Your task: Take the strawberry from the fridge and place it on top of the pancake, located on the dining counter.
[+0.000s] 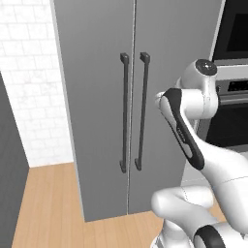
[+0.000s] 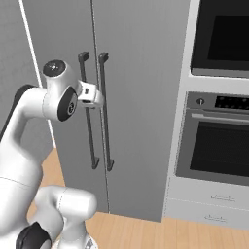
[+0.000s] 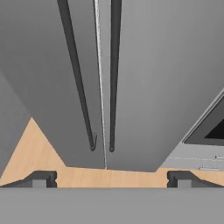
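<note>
The fridge (image 1: 97, 97) is a tall matte grey cabinet, and both of its doors are shut. Two long dark vertical handles (image 1: 124, 111) run side by side along the middle seam. In the hand view my gripper (image 3: 112, 179) is open, its dark fingertips (image 3: 43, 178) wide apart with nothing between them. It points at the fridge (image 3: 144, 78) handles (image 3: 114, 74) from a short distance and touches nothing. In the right base view the raised arm holds the hand in front of the fridge (image 2: 141, 97) near the handles (image 2: 103, 112). The strawberry is hidden behind the shut doors. The pancake and the dining counter are out of view.
A built-in black oven stack (image 2: 219, 141) with white drawers (image 2: 216, 204) below stands right of the fridge. A white brick wall (image 1: 29, 97) and a dark panel (image 1: 9, 169) lie to its left. Light wood floor (image 1: 48, 203) runs in front.
</note>
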